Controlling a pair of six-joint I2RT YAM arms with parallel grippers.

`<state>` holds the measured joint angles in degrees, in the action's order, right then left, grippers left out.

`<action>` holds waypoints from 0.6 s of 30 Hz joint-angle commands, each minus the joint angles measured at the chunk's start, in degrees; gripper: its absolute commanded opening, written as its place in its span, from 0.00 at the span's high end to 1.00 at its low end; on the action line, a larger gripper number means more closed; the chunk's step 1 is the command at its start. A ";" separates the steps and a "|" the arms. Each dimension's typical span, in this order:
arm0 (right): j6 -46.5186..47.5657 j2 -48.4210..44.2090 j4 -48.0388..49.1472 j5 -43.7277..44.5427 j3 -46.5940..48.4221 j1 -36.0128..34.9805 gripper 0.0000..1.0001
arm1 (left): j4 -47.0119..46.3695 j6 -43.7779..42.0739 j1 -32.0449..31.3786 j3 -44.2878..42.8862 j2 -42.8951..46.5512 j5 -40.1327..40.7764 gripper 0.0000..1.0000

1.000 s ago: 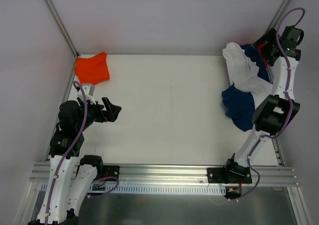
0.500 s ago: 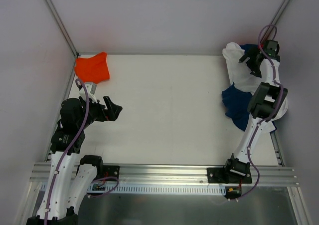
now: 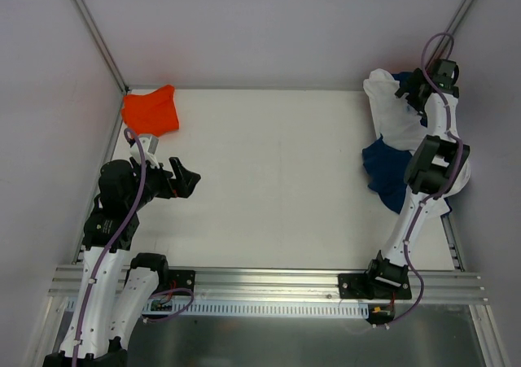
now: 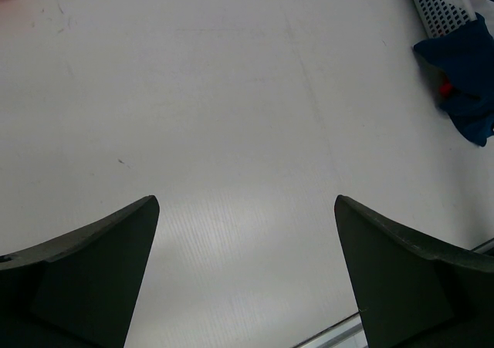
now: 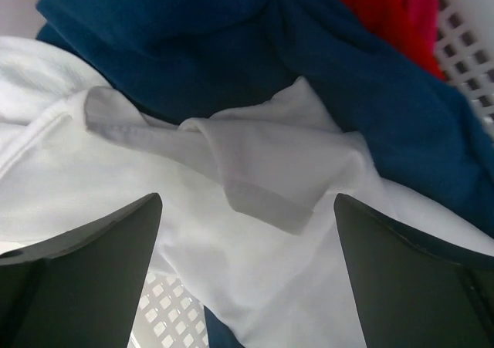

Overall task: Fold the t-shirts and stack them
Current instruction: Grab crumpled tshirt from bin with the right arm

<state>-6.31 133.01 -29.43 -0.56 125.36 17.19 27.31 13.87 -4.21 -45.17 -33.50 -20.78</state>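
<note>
The right gripper (image 5: 247, 203) hangs wide open and empty just over the white shirt (image 5: 100, 178), whose raised hem fold lies below, between the fingers (image 5: 85, 263). Beyond it the navy shirt (image 5: 193, 47) and red shirt (image 5: 378, 8) share the same heap in a basket (image 5: 463, 51). The cloth looks light, limp and tangled; pinching that hem fold should lift it free. The left gripper (image 4: 247, 209), also wide open and empty, hovers over the table (image 4: 231, 93), the orange shirt (image 3: 151, 111) beyond it, leftward.

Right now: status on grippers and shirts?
Left gripper open, empty, above bare table. Right gripper open, hovering above white shirt, heaped with navy shirt and red shirt far right. Orange shirt far-left corner. Nothing stacked; nothing blocking.
</note>
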 commanded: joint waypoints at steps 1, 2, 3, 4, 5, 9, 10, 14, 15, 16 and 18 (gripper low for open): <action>1.74 -7.85 -0.10 5.21 1.21 0.74 0.01 | -0.68 -1.39 -0.63 -0.98 0.01 -1.46 0.01; 1.74 -8.20 -0.01 5.39 1.03 0.83 0.01 | -0.68 -1.39 -0.63 -0.98 0.01 -1.46 0.01; 1.82 -8.29 0.07 5.30 1.03 1.09 0.01 | -0.59 -1.30 -0.63 -0.98 -0.08 -1.46 0.01; 1.91 -8.38 0.07 5.48 1.03 1.18 0.01 | -0.59 -1.39 -0.63 -0.98 0.01 -1.46 0.01; 1.91 -8.56 0.07 5.65 1.03 1.18 0.01 | -0.59 -1.39 -0.63 -0.98 -0.16 -1.46 0.01; 2.09 -9.26 0.78 6.54 0.32 1.35 0.00 | -0.68 -1.39 -0.63 -0.98 -0.17 -1.64 0.01; 2.09 -9.17 0.69 6.53 0.58 1.44 0.00 | -0.68 -1.47 -0.63 -0.98 -0.17 -1.64 0.01; 1.74 -8.03 0.78 5.83 0.67 1.53 0.01 | -0.68 -1.47 -0.63 -1.06 -0.17 -1.64 0.01; 1.65 -7.77 0.78 5.48 0.59 1.44 0.01 | -0.68 -1.48 -0.63 -1.06 -0.25 -1.64 0.01; 1.56 -7.51 0.95 5.48 0.41 1.53 0.01 | -0.68 -1.48 -0.63 -0.98 -0.34 -1.72 0.01; 1.56 -6.72 1.30 5.22 0.32 1.44 0.01 | -0.68 -1.48 -0.54 -1.06 -0.43 -1.81 0.01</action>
<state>-5.28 126.93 -29.15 4.71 125.32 18.52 27.31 13.45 -4.21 -45.17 -33.54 -20.84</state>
